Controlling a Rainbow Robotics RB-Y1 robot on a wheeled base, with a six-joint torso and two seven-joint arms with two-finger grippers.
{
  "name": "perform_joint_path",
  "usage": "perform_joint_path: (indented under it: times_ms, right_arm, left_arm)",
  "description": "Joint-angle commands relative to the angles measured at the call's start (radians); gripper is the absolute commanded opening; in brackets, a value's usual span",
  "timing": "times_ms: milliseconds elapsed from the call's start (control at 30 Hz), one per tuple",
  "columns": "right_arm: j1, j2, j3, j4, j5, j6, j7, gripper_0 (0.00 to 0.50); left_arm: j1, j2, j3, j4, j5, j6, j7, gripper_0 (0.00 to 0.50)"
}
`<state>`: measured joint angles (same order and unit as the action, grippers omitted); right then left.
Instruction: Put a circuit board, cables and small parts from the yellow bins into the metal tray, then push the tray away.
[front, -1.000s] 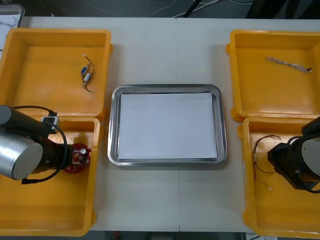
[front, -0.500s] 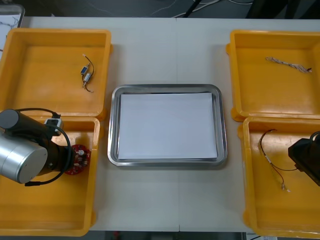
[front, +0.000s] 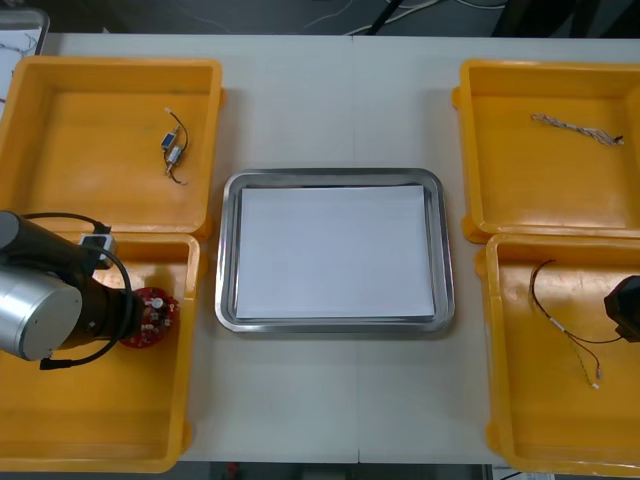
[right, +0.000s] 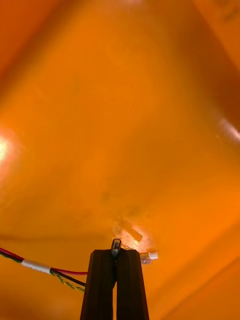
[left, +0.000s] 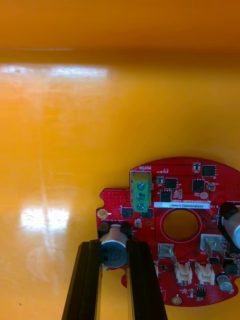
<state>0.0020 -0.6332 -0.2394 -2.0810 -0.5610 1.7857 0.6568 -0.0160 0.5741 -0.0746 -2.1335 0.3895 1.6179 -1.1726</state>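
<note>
Left near bin (front: 100, 400): my left gripper (left: 114, 245) clamps a silver cylinder (left: 113, 256) on the red board (front: 155, 315). Right near bin (front: 560, 430): my right gripper (right: 116, 251) has its fingers pressed together on a thin strand of the red and yellow cable (right: 36, 265). The left far bin (front: 90, 130) holds small metal parts (front: 173, 148), and the right far bin (front: 540, 190) a twisted cable (front: 578, 127). The tray (front: 335, 176), white inside, stands between them. The front view takes in all four bins, while the wrist views bring both grips close.
</note>
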Motion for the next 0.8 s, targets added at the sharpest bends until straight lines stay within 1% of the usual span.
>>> perform_joint_path:
  times_ms: [33,133,267,433,633,733,767,800]
  right_arm:
    - [0.041,-0.037,-0.067,-0.011,-0.02,0.012,0.109,0.0]
    - [0.061,-0.037,-0.08,-0.011,-0.028,0.011,0.141,0.0]
    - [0.078,-0.037,-0.084,-0.011,-0.033,0.011,0.149,0.0]
    - [0.104,-0.04,-0.086,-0.011,-0.016,-0.003,0.172,0.0]
    - [0.111,-0.042,-0.087,-0.011,-0.019,-0.011,0.184,0.0]
    - [0.111,-0.042,-0.086,-0.01,-0.023,-0.011,0.187,0.0]
    - [0.111,-0.042,-0.086,-0.01,-0.025,-0.011,0.19,0.048]
    - [0.111,-0.042,-0.087,-0.011,-0.027,-0.012,0.192,0.113]
  left_arm:
    - [0.05,-0.016,0.102,-0.042,0.065,0.01,-0.203,0.0]
    - [0.076,-0.013,0.13,-0.054,0.072,0.01,-0.242,0.0]
    - [0.114,-0.01,0.147,-0.085,0.072,0.008,-0.254,0.0]
    - [0.169,-0.008,0.164,-0.129,0.074,0.008,-0.262,0.0]
    - [0.237,-0.005,0.19,-0.154,0.083,-0.036,-0.279,0.0]
    - [0.264,-0.003,0.214,-0.155,0.092,-0.064,-0.311,0.0]
    - [0.274,-0.003,0.227,-0.154,0.097,-0.069,-0.325,0.0]
    - [0.281,-0.005,0.24,-0.154,0.101,-0.069,-0.331,0.0]
